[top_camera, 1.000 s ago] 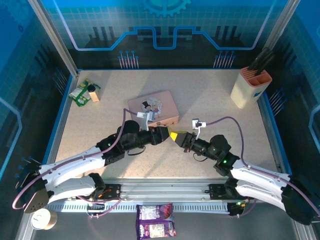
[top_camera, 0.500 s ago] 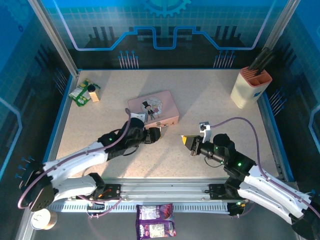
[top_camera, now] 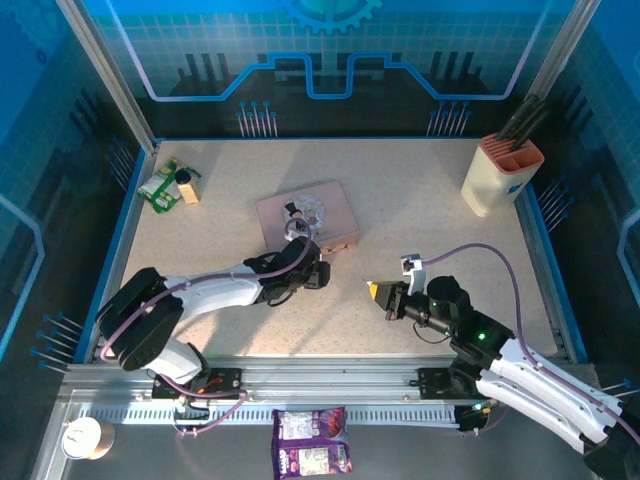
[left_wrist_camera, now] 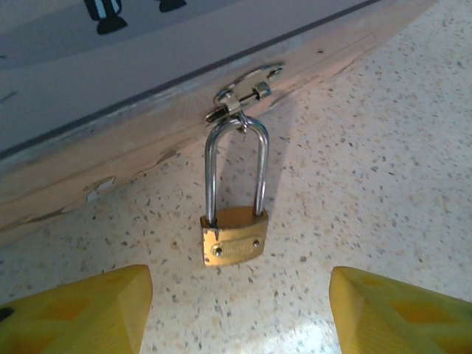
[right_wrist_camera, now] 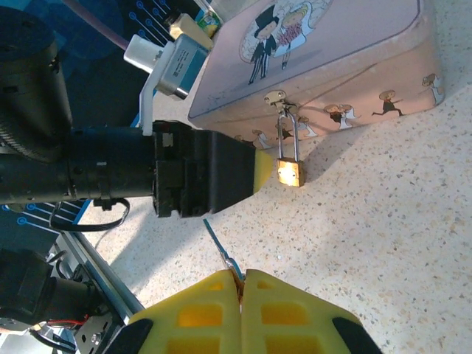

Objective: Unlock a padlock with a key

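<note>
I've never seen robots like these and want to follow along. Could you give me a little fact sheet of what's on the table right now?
padlock: brass, hanging by its shackle from the latch of the pink tin, body resting on the table
key: thin, pinched in the right hand, tip sticking out, apart from the padlock
left hand: open, just short of the padlock, not touching it
progress: key not yet in the lock
</note>
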Robot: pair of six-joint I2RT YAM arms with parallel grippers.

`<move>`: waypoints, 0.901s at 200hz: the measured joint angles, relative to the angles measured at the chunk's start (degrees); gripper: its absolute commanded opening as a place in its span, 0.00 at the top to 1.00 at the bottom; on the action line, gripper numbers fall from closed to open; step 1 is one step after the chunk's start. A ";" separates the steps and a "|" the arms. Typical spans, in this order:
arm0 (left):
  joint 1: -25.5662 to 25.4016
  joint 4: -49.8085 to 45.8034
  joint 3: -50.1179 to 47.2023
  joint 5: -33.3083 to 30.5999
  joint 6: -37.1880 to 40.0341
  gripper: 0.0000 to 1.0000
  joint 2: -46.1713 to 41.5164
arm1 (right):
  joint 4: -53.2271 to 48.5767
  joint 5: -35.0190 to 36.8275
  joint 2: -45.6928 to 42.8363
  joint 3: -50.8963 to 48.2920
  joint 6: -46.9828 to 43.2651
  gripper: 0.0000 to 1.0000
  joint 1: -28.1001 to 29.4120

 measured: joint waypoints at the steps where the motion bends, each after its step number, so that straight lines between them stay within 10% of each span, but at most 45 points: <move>1: 0.00 0.07 0.00 0.00 0.00 0.34 0.11 | 0.00 -0.04 -0.02 -0.04 0.02 1.00 0.00; 180: 0.00 7.34 0.33 -0.15 2.19 0.56 9.27 | 0.00 -0.70 -1.44 -0.57 1.09 1.00 0.00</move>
